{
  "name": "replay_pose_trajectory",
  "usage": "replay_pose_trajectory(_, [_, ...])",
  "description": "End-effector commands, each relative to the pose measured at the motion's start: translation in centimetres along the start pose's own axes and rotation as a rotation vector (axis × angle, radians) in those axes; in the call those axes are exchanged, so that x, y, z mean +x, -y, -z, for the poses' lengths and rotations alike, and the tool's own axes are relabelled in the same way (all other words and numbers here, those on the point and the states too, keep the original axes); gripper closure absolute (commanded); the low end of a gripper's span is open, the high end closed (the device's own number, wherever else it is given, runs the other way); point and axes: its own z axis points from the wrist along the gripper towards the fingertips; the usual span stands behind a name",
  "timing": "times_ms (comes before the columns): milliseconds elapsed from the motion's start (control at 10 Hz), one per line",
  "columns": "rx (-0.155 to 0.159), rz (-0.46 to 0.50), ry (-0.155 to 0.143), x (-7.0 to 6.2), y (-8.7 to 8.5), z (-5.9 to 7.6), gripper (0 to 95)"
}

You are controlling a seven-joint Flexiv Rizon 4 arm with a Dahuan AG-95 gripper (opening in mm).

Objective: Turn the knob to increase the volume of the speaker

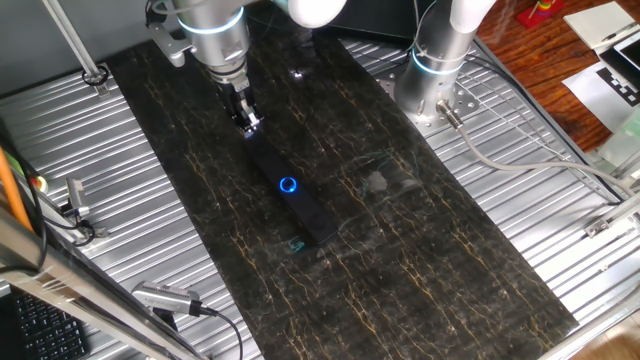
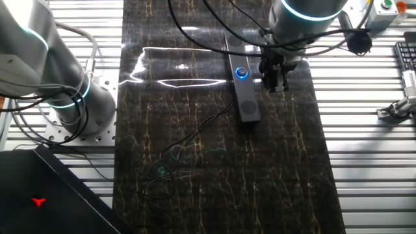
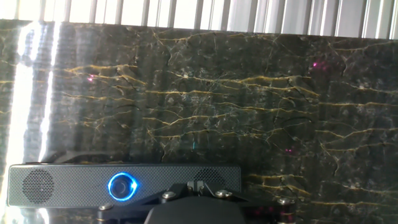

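Observation:
The speaker [image 1: 300,200] is a flat black bar lying on the dark marbled mat [image 1: 400,260]. It also shows in the other fixed view [image 2: 246,97] and along the bottom of the hand view [image 3: 62,185]. The knob [image 1: 288,184] glows with a blue ring at the middle [image 2: 242,73] [image 3: 122,186]. My gripper [image 1: 249,124] hangs near the speaker's far end, apart from the knob. In the other fixed view the gripper [image 2: 274,83] is beside the speaker, right of the knob. In the hand view the gripper [image 3: 200,185] is shut and empty, its tips right of the knob.
A second arm's base [image 1: 438,65] stands at the mat's far corner and also shows in the other fixed view [image 2: 62,88]. A thin cable [image 2: 195,130] runs from the speaker across the mat. Ribbed metal tabletop [image 1: 120,180] flanks the mat. A keyboard [image 2: 406,55] lies at the bottom-left corner.

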Motion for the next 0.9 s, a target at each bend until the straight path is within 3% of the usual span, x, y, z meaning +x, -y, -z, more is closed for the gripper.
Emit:
replay_pose_trajectory(100, [0.044,0.042,-0.037,-0.7,-4.38,-2.45,95.0])
replay_pose_trajectory(900, [0.038,0.066,-0.042,-0.55,-4.0,-2.35,95.0])
